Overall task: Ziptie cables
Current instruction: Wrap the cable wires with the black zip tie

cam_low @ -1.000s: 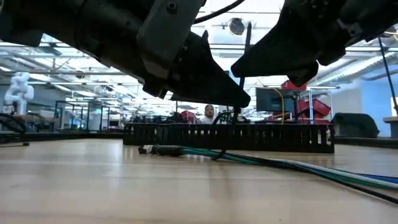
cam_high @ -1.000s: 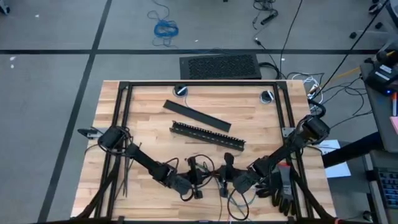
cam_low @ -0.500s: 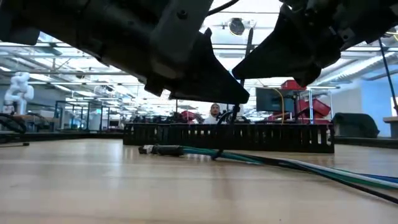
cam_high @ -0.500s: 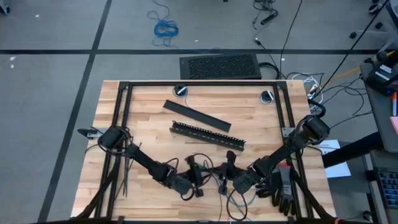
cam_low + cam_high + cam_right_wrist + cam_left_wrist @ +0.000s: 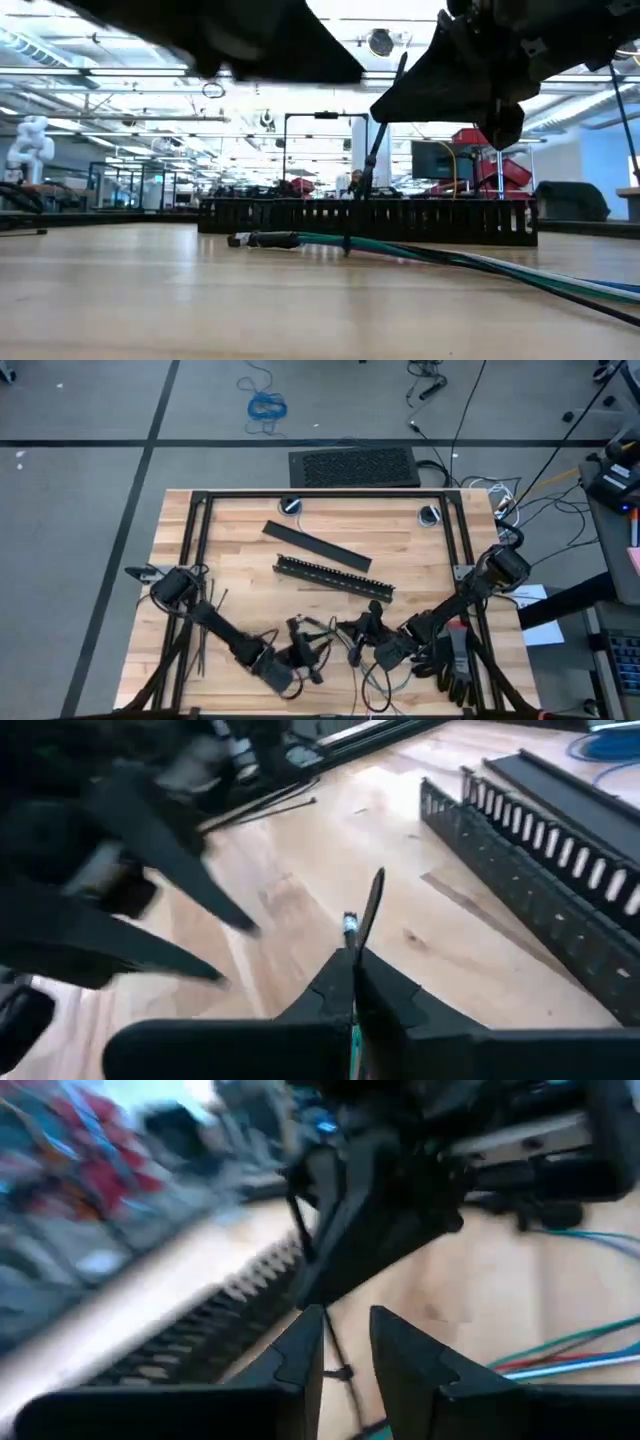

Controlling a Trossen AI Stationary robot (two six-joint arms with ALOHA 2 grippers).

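— What has moved since a second ago?
— Our left gripper (image 5: 296,657) has pulled back toward the table's (image 5: 250,575) near edge, fingers slightly parted and empty.
— And the right gripper (image 5: 352,982)?
— We see it pinched on a ziptie (image 5: 368,910), standing over the cables (image 5: 450,263) before the slotted bar (image 5: 370,222).

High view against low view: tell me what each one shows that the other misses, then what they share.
Only the high view: the whole table from above, the flat black bar behind the slotted bar, spare zipties near the left arm, and a coiled blue cable on the floor.
Only the low view: a ziptie held nearly upright over the cables, and the room behind.
Both: the slotted bar, the cables lying along the tabletop and the right claw.
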